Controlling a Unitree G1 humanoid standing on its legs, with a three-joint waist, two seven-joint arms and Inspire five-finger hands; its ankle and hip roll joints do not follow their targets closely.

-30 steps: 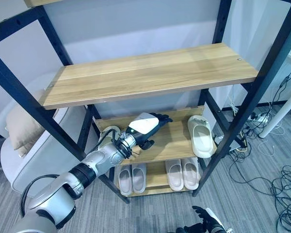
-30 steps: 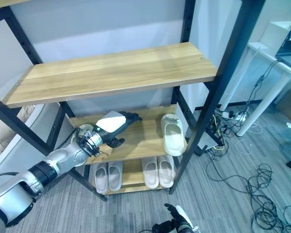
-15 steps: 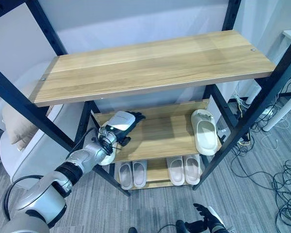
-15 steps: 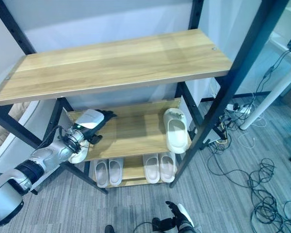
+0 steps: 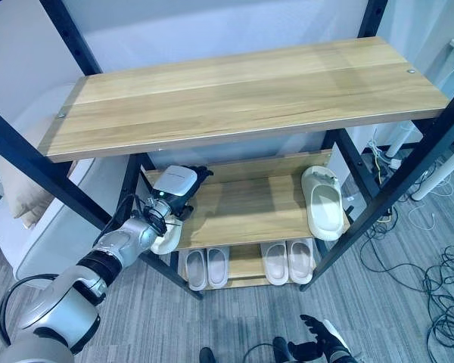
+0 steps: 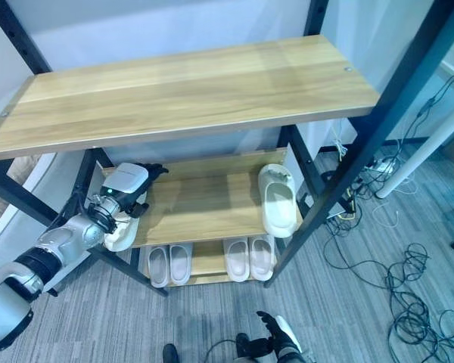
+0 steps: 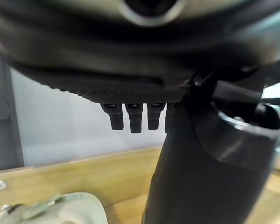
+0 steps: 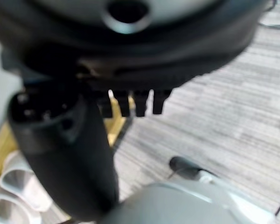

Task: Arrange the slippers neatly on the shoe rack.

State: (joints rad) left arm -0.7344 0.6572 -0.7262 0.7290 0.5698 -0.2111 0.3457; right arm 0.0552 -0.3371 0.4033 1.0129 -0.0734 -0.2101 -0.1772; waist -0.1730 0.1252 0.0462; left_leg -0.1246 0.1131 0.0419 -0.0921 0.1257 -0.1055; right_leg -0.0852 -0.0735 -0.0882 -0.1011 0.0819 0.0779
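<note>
The left hand point(image 5: 178, 189) reaches over the left end of the shoe rack's middle shelf point(image 5: 250, 208), fingers straight and holding nothing. Just below it a white slipper point(image 5: 166, 238) lies at the shelf's left edge, largely hidden by the wrist. Another slipper point(image 5: 323, 204) lies at the right end. The right hand point(image 5: 318, 349), low over the floor, has relaxed fingers.

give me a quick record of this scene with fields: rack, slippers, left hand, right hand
rack: shoe rack, wooden shelves on a black frame
middle shelf: single slipper at the right end, left-end slipper at the front left corner
bottom shelf: two pairs of slippers side by side
left hand: left hand open, over the left-end slipper, holding nothing
right hand: right hand low by the floor, open, idle
</note>
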